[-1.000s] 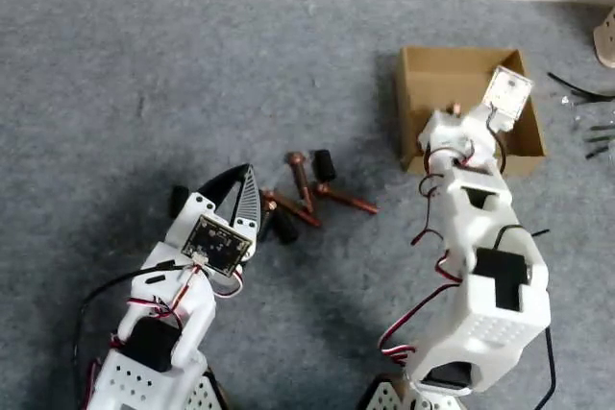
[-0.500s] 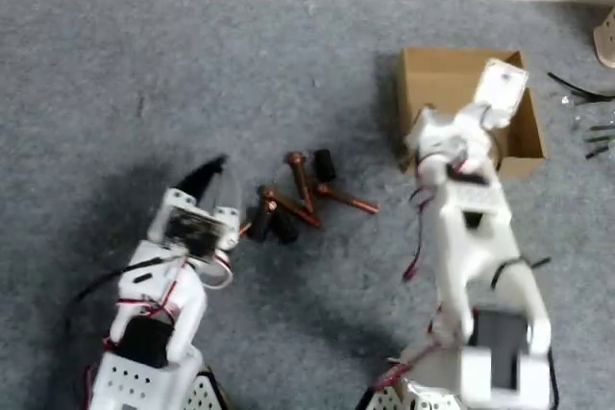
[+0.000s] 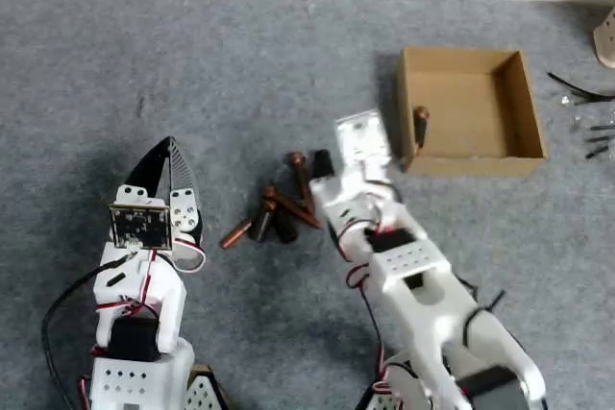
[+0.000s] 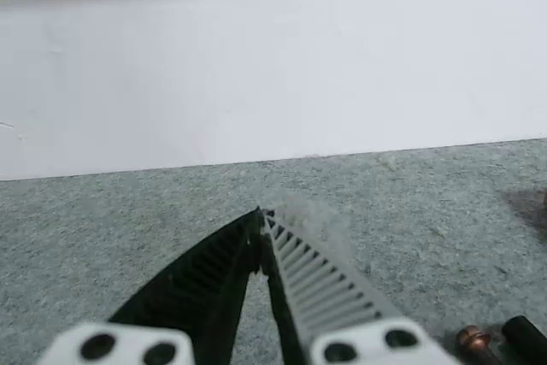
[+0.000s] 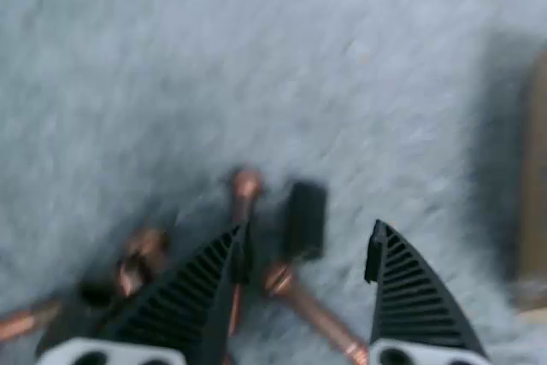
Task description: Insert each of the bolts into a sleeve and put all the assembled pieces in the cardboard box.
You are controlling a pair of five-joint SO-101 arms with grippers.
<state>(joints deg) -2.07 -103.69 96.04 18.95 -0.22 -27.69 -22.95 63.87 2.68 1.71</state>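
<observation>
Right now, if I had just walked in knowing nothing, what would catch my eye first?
Probably the heap of copper bolts and black sleeves in the middle of the grey table, with the right gripper hanging open just above it. Next, the cardboard box to the heap's right, with one assembled piece leaning against its wall nearest the heap.

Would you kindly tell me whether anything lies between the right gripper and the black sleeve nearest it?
Nothing visible does. In the right wrist view the right gripper is open, and the black sleeve lies uncovered straight ahead of its gap. Copper bolts lie close beside the sleeve, not on top of it.
</observation>
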